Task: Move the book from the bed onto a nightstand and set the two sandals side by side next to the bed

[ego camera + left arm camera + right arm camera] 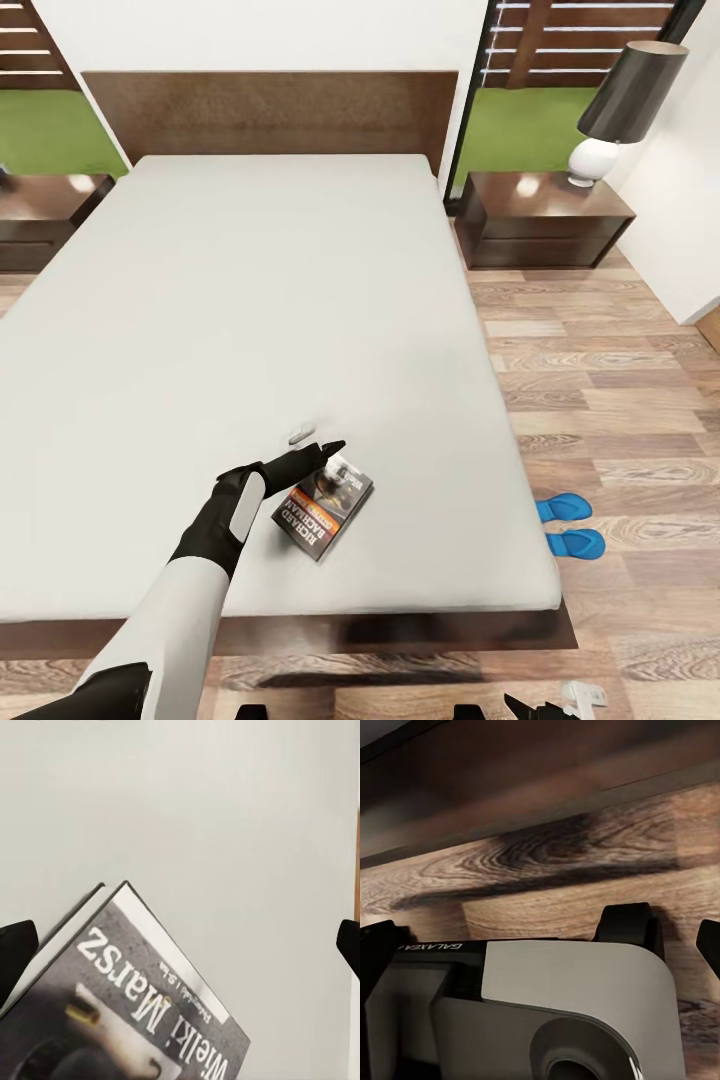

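Blue sandals [568,526], two, are lying beside the bed [250,330]; one book [323,505] is sitting under the spread-open left gripper [318,442]; right gripper's state cannot be told.

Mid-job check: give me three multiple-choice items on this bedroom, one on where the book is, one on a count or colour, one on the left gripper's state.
1. The book lies: A) on a nightstand B) on the bed near its foot C) on the floor
2. Sandals in sight: A) one red B) two blue C) three green
3. The left gripper is: A) open beside the book B) shut on the book C) shut on a sandal

Answers: 1 B, it rests on the mattress; 2 B, a blue pair on the floor beside the bed; 3 A, fingertips spread apart, nothing held.
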Available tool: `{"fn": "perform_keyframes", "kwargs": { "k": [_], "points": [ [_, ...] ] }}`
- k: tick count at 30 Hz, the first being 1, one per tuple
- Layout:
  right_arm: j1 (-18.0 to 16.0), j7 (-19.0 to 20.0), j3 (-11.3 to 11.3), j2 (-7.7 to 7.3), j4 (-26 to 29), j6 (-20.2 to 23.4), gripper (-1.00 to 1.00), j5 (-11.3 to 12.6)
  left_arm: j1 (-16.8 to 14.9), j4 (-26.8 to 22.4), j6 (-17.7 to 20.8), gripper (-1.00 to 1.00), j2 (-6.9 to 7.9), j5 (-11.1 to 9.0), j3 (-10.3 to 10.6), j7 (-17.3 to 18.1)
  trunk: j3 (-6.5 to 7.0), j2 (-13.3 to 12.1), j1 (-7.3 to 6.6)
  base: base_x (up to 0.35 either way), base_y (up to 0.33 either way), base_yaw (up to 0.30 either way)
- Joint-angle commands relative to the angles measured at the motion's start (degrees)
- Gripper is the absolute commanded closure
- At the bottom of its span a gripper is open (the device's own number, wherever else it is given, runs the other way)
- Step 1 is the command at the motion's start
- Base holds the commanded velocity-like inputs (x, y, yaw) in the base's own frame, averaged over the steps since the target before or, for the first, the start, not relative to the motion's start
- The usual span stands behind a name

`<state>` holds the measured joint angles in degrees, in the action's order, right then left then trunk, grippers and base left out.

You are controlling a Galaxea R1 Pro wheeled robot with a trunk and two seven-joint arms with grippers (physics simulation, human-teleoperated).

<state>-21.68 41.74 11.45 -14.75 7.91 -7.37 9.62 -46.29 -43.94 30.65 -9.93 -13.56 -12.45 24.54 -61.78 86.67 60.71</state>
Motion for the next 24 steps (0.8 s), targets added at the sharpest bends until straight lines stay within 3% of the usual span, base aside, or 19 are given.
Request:
{"fn": "perform_keyframes", "kwargs": {
  "k": [1,24],
  "points": [
    [0.0,0.3,0.1,-0.01,-0.1,-0.1,-1.00,0.2,0.0,0.0,0.5,-1.00,-0.07,-0.2,-0.3,0.2,-0.03,0.0,0.00,0.000,0.000,-0.005],
    [0.0,0.3,0.1,-0.01,-0.1,-0.1,-1.00,0.2,0.0,-0.1,0.5,-1.00,-0.07,-0.2,-0.3,0.2,0.17,0.0,0.00,0.000,0.000,-0.045]
  ]
}}
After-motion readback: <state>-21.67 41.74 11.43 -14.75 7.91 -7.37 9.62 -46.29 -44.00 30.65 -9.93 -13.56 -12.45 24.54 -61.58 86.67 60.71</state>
